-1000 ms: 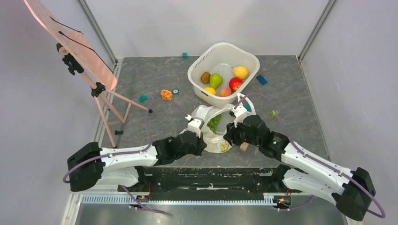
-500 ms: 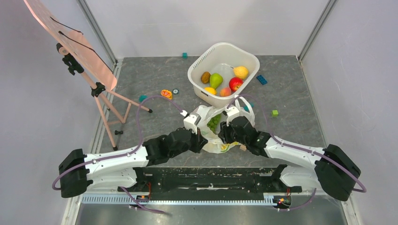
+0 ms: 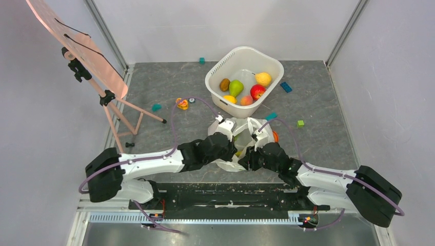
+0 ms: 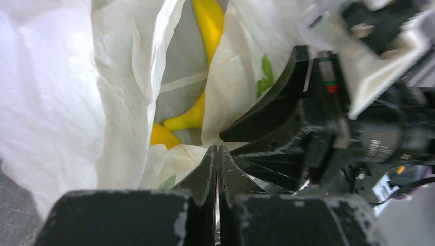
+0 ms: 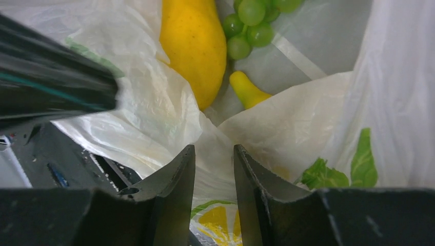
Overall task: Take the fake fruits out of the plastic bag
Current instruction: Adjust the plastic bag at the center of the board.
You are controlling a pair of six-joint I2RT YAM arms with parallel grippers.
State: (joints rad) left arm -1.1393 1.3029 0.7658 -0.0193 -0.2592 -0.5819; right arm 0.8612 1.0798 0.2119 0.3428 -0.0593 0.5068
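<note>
right pincer nearly closed, the plastic bag not nipped between its fingers. left pincer pressed together at the bag's edge; cannot tell if film is caught. bag lies between both pincers. inside it: big yellow fruit, green grapes, banana, each partly veiled by film. arms hide the bag's near side from above. white tub behind the bag holds green pear, red apple, other fruit.
</note>
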